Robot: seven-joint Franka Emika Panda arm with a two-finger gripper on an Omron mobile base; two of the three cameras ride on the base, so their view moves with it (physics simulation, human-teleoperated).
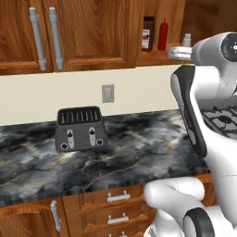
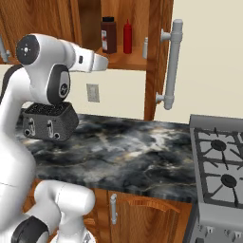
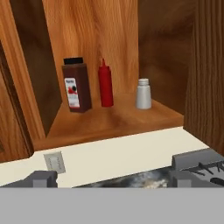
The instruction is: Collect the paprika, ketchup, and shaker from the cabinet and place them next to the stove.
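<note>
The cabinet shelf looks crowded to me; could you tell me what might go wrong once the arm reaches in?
1. The paprika and ketchup stand close together, so an open finger could topple the slim bottle.
2. The shaker stands nearer the shelf's front edge; a nudge might knock it onto the counter.
3. The cabinet nook is narrow; the hand may clip its walls.

Dark brown paprika (image 3: 77,85) with black cap, all-red ketchup (image 3: 105,83), pale grey shaker (image 3: 143,94), reddish-brown cabinet (image 3: 118,120), black-and-grey marbled counter (image 1: 129,152)

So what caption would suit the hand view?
Paprika jar, ketchup bottle and shaker stand in a row on the cabinet shelf.
</note>
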